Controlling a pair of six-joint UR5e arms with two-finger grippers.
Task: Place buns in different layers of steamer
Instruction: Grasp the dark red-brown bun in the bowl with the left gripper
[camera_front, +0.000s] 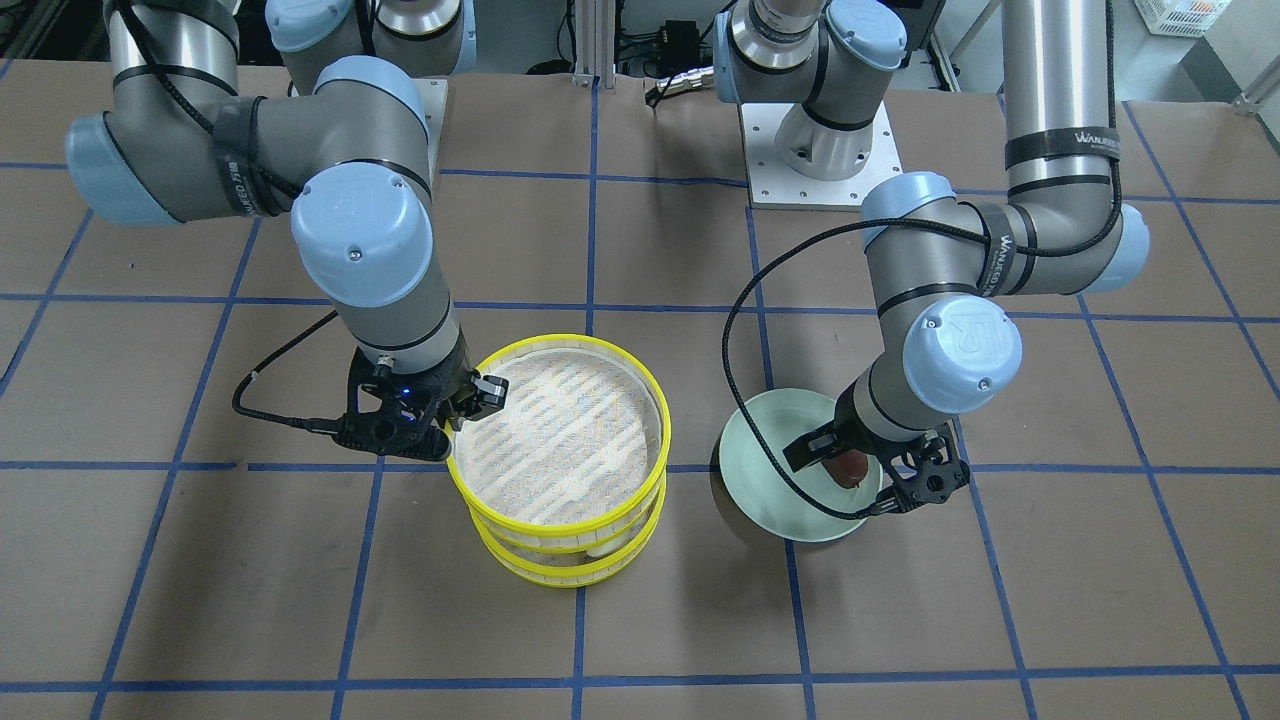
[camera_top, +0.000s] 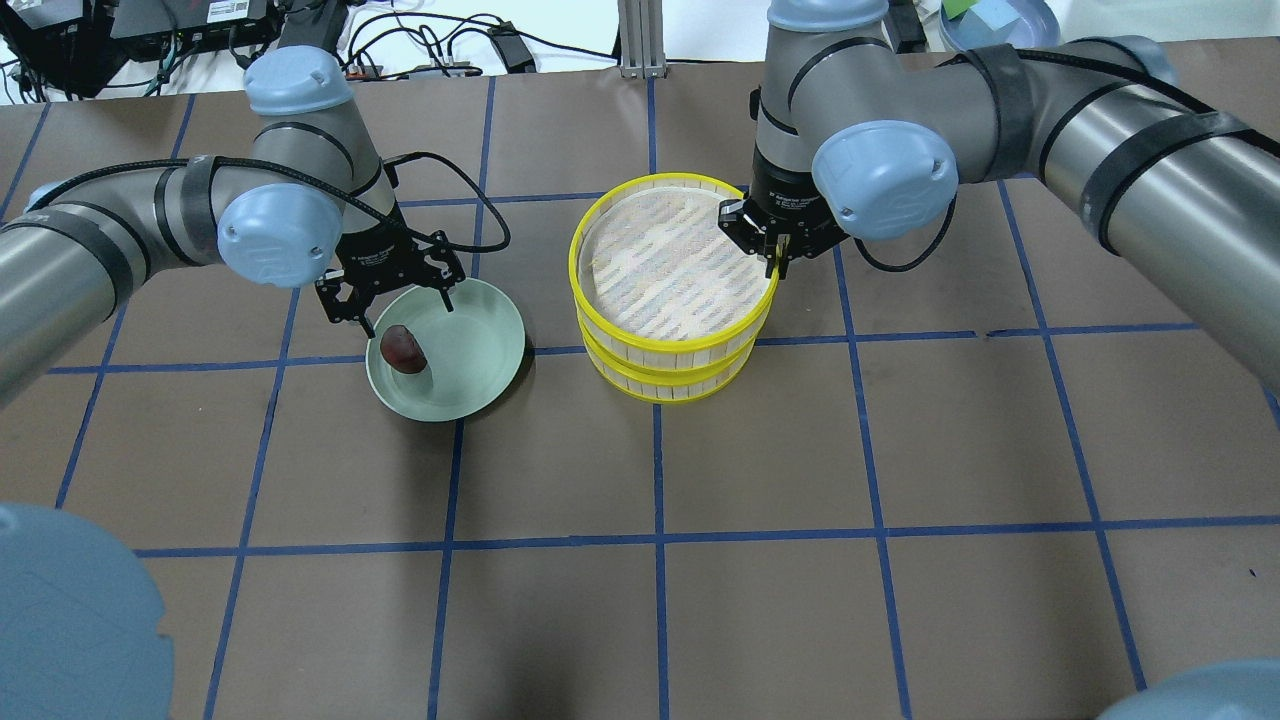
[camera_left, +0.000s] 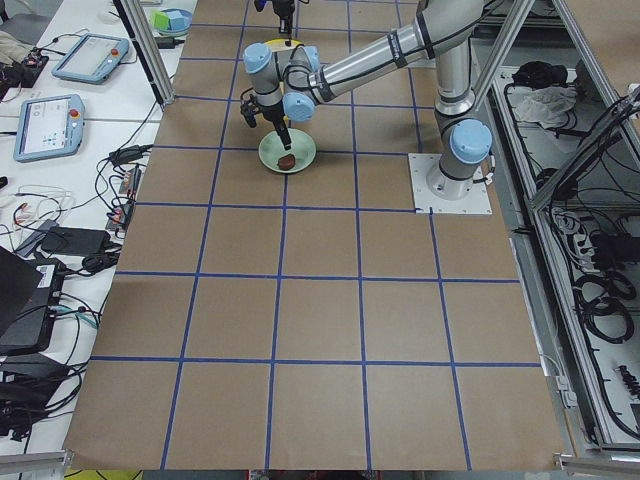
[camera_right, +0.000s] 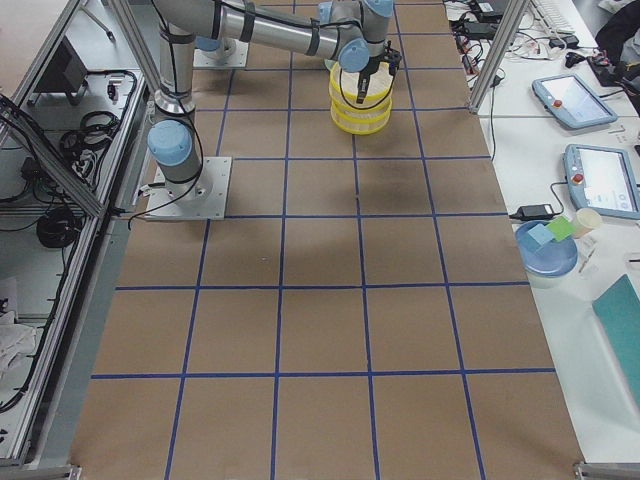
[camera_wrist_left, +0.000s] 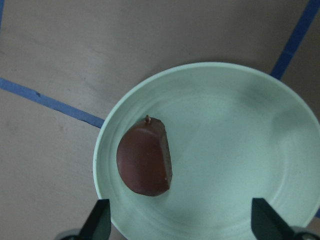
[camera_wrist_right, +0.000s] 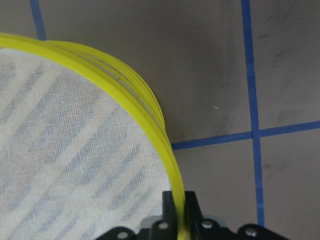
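Two yellow-rimmed steamer layers are stacked. The upper layer (camera_front: 560, 343) (camera_top: 577, 270) has a bare woven floor and sits slightly askew over the lower layer (camera_front: 560, 577) (camera_top: 665, 392). My right gripper (camera_front: 470, 410) (camera_top: 775, 262) (camera_wrist_right: 179, 200) is shut on the upper layer's rim. The dark reddish-brown bun (camera_top: 402, 350) (camera_wrist_left: 145, 160) lies on the pale green plate (camera_top: 480, 350) (camera_wrist_left: 240, 150). My left gripper (camera_top: 405, 312) (camera_wrist_left: 182, 220) is open and empty just above the bun. The cream-white bun is hidden; a pale bit (camera_front: 600, 548) shows in the gap between the layers.
The brown table has a blue tape grid (camera_top: 655, 545). The plate and the steamer stack stand about a hand's width apart. Both arm bases (camera_front: 820, 150) are at the far side, with cables behind them.
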